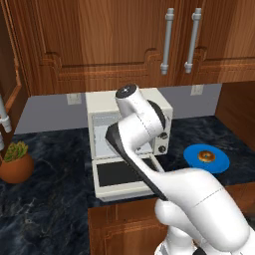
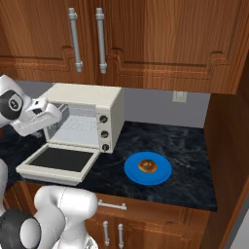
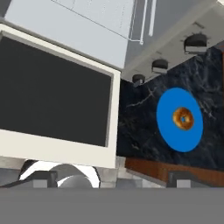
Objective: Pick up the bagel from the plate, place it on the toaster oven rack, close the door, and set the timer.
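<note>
From the left base view we see the oven point(image 1: 99, 107) on the dark counter point(image 1: 50, 209) with its door point(image 1: 122, 177) folded down flat toward us, dark glass facing up; our arm point(image 1: 142, 129) rises in front and covers much of the cavity. To the right of the oven lies the plate point(image 1: 218, 160), and the bagel point(image 1: 206, 157) sits on it near the middle. A potted plant point(image 1: 16, 162) stands at the left edge. From the right base view we see the rack point(image 2: 80, 127) inside the open cavity, the door point(image 2: 58, 163) down in front of it, and three knobs point(image 2: 103, 133) stacked on the oven's right panel. The plate point(image 2: 160, 174) lies on the counter just right of the door, apart from the oven, with the bagel point(image 2: 148, 166) on it. Our hand is at the left, above the door's far corner. In the hand view we look down on the door point(image 3: 57, 105), with the plate point(image 3: 168, 127) and the bagel point(image 3: 183, 118) to its right. Our gripper point(image 3: 111, 180) shows its fingertips point(image 3: 181, 178) spread wide apart at the bottom, holding nothing.
</note>
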Robot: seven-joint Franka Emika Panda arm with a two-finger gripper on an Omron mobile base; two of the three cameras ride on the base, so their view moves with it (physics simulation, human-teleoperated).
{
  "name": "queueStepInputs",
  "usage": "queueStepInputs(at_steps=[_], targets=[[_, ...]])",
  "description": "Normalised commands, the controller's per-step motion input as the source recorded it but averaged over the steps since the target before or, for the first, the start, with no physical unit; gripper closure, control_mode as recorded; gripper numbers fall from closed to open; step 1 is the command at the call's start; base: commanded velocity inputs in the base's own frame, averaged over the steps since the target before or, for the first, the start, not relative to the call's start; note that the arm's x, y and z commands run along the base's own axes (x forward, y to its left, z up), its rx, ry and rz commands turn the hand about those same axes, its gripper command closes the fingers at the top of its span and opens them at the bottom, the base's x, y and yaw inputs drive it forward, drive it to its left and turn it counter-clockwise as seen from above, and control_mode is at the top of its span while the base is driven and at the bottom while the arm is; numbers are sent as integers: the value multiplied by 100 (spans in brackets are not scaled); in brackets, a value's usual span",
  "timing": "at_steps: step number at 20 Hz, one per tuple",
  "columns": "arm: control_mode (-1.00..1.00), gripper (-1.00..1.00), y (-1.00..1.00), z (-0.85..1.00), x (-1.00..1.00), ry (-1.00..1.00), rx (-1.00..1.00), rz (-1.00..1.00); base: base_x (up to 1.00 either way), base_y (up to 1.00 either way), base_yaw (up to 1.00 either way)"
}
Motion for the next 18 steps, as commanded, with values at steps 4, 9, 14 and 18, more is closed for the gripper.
queueStepInputs(at_steps=[4,9,14,18], targets=[[-100,-100,43,-14,-1,0,-24,0,0,0,0],[-100,-100,27,-12,1,-3,-19,0,0,0,0],[-100,-100,11,-12,10,-11,-15,0,0,0,0],[-100,-100,1,-9,23,-9,-12,0,0,0,0]])
